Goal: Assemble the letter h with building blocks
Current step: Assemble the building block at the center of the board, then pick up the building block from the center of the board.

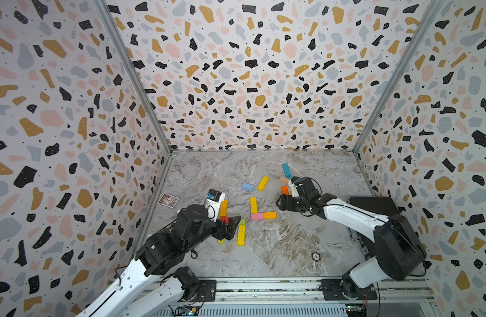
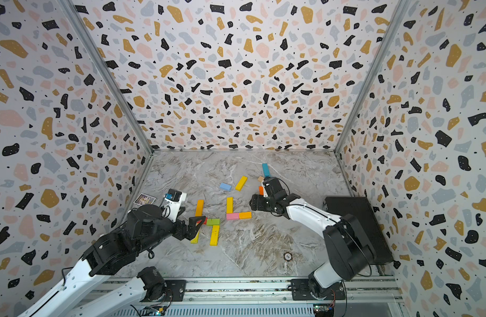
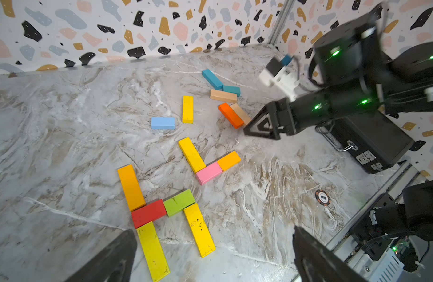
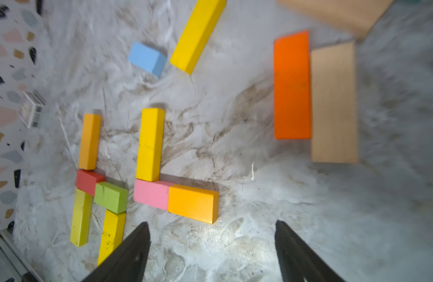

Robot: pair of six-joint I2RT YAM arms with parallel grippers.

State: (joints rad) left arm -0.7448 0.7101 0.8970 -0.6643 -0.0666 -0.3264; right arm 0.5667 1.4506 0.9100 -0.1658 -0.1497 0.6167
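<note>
Jaws on the right gripper [image 4: 211, 232] stood well apart with nothing between them. What I cared about was the orange block [image 4: 292, 85]. It lay flat ahead of the fingertips, not centred in the gap but out in line with one finger. By my reckoning the wrist needed a sideways shift before any descent.

Its long axis ran straight away from the jaws, square to their closing line, so I judged they could close across its narrow width without a twist. The snag I thought likeliest was the tan block [image 4: 334, 102]. It lay parallel to the orange one and touched its outer long side, which left no slot for a finger there.

Toward the opposite finger, a yellow block [image 4: 150, 144] lay with its end against a pink block [image 4: 150, 195], and that ran end to end with an amber block [image 4: 193, 203] just ahead of the gap. I read this as an h half made, lacking its lower stem and a leg. The orange piece looked a fair fit for either.

On the left gripper [image 1: 230, 226] the jaws were at their widest and held nothing, hovering over a five-block h [image 3: 149, 212] that looked complete. That gripper was well apart from the orange block, so the right arm was plainly the nearer one.
</note>
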